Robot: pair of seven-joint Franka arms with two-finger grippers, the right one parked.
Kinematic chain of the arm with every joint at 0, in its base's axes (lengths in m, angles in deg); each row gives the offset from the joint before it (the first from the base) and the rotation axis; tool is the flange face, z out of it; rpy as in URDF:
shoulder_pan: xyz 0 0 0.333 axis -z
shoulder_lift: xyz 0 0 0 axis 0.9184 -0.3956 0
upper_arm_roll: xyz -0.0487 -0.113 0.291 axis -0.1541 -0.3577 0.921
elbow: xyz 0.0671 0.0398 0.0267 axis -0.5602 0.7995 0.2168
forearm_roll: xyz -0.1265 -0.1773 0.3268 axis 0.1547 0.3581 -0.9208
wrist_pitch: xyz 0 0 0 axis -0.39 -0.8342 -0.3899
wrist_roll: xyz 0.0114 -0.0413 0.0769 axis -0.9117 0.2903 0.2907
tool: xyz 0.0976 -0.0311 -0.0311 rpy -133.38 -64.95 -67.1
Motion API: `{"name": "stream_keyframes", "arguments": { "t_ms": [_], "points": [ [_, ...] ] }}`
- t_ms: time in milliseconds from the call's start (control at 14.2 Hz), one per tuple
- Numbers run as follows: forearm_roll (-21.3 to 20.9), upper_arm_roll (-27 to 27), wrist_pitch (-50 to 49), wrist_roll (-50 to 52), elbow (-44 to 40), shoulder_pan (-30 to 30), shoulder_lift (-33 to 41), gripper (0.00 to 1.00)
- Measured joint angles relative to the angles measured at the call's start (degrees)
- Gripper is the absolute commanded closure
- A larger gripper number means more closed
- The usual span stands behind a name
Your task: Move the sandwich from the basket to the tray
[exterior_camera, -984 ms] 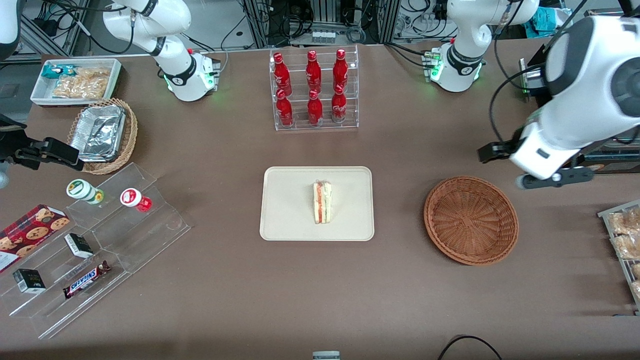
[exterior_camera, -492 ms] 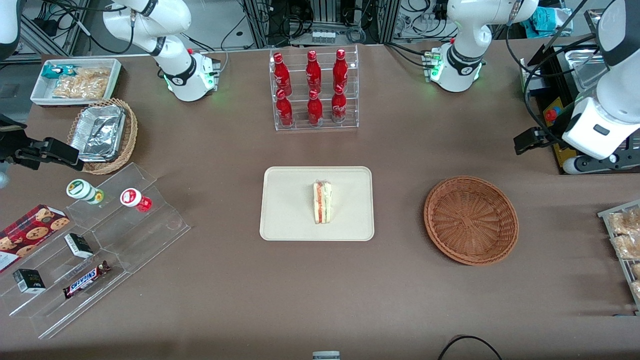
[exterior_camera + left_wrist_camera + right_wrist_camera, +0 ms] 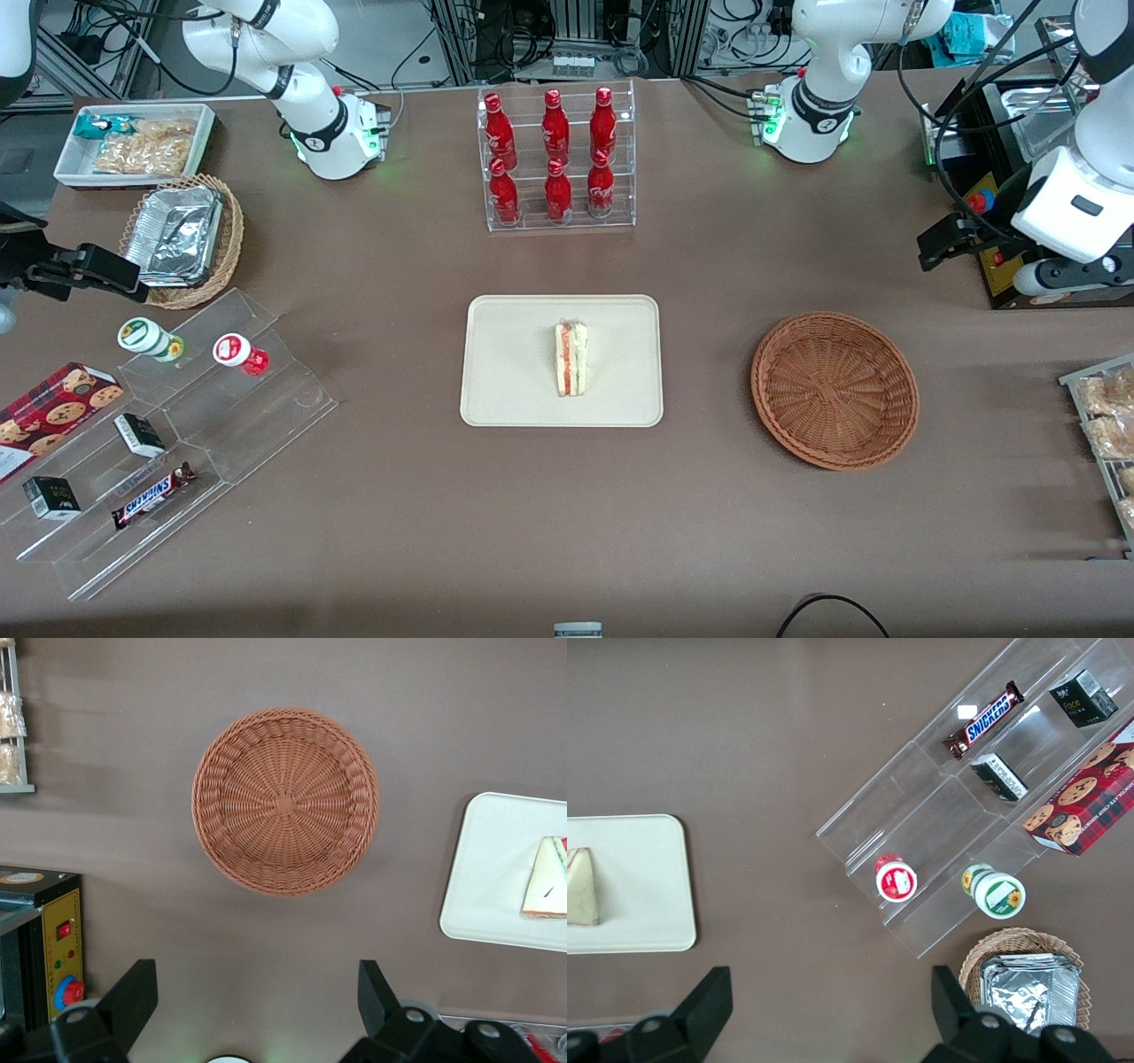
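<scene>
1. The sandwich (image 3: 571,358) lies on the tray (image 3: 514,390), mid-desk.
2. The basket (image 3: 834,390) sits beside the tray, toward the working arm's end.
3. The gripper (image 3: 257,1005) hangs high above the desk, apparently farther from the front camera than the basket, its fingers (image 3: 133,992) spread apart, well apart from the sandwich.

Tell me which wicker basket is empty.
The reddish-brown basket, lying below the open gripper; the lighter tan basket holds foil containers.
</scene>
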Motion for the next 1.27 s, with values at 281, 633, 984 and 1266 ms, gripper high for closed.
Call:
{"name": "stream_keyframes", "arguments": {
  "t_ms": [281, 633, 984, 1266],
  "points": [
    [0.0, 0.0, 0.0, 0.0, -0.2, 0.0, 0.0, 0.0],
    [0.0, 0.0, -0.1, 0.0, -0.3, 0.0, 0.6, 0.0],
    [0.0, -0.1, -0.2, -2.3, -0.3, 0.0, 0.9, 0.0],
    [0.0, -0.1, -0.2, -2.3, -0.3, 0.0, 0.9, 0.0]
  ]
}}
